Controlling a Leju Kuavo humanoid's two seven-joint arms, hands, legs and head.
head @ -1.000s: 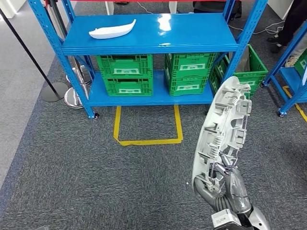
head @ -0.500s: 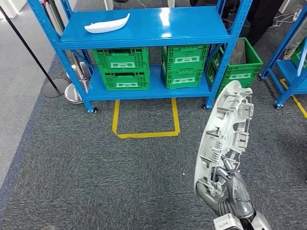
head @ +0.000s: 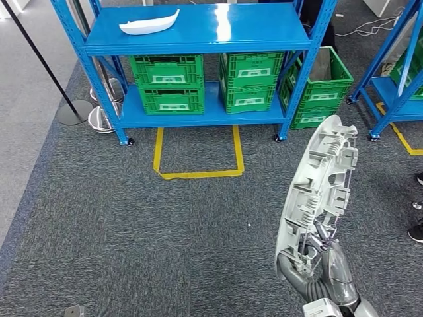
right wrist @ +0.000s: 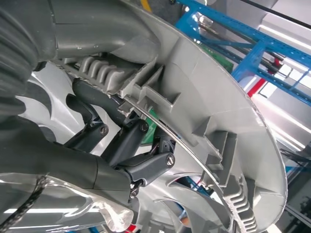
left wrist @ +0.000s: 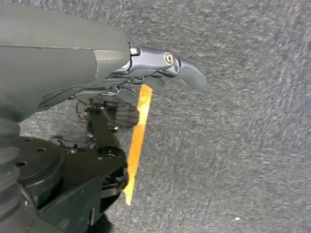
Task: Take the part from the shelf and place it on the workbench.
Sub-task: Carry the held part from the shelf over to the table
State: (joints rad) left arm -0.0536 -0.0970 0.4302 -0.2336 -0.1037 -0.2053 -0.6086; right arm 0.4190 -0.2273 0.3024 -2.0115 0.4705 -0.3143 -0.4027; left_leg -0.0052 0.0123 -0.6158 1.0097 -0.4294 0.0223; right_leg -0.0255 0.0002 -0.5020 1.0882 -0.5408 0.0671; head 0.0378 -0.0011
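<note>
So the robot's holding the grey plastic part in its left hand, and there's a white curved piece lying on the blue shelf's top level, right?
Not quite: the right hand holds the grey plastic part, not the left. The head view shows it rising from the right arm, and the right wrist view shows fingers wrapped on it. The left hand hangs over the carpet holding nothing. The white curved piece does lie on the blue shelf's top level.

Whole view shifted, camera moved, held part [head: 319,191] slightly rightward

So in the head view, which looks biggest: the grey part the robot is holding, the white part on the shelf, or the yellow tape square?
1. Grey part, though it is nearest the camera.
2. Yellow tape square.
3. White part.
</note>
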